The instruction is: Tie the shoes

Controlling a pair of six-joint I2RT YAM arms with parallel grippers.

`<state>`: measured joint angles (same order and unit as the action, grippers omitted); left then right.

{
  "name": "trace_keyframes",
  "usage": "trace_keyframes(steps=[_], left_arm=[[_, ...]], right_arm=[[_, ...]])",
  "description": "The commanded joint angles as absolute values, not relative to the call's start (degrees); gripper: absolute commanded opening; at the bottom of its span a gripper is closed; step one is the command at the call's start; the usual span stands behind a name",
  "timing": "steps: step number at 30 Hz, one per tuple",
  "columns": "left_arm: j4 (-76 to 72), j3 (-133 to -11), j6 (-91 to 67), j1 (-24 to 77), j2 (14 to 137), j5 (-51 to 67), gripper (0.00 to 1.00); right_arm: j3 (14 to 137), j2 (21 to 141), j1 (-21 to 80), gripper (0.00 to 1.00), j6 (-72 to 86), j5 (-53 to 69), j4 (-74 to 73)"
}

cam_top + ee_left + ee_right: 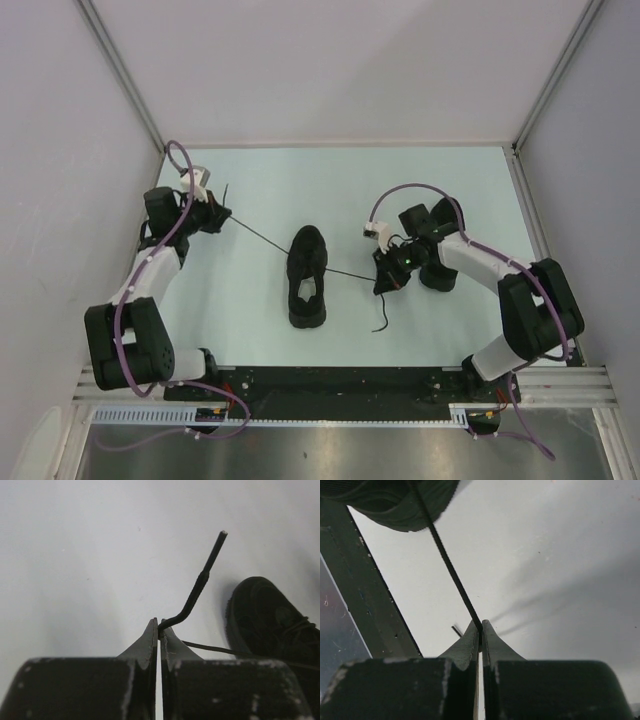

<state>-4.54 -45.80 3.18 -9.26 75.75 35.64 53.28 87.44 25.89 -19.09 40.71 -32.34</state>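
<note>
Left gripper [159, 629]: jaws clenched on a lace [197, 587], whose stiff tip sticks up past them.
Right gripper [480, 630]: jaws pinched tight on the other lace [451, 566], which is pulled straight.
Shoe [307, 277]: on the table [260, 180] between both pairs of jaws, well apart from each.
Room: open table surface beyond the left jaws; a black rail [367, 595] runs left of the right jaws.
Hard to see: lacing over the tongue is black on black; the shoe is cut off in both wrist views.
</note>
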Motion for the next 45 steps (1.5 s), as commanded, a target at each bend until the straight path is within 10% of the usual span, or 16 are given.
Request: trace_keyframes(steps=[1,35,45], left_arm=[[-6.94,-45.53,6.06,-11.77,78.13,30.77,0.0],[10.64,-55.11,3.26,-13.53,100.72,25.83,0.0],[11.43,-56.6,2.28,-13.62,91.69,33.82,0.43]], right_arm=[[54.58,90.34,23.39,0.0,-19.42,39.81,-31.37],[59.06,99.58,27.24,0.0,-16.26,28.39,-24.44],[64.07,90.63,27.95,0.81,-20.03,23.21,-21.89]])
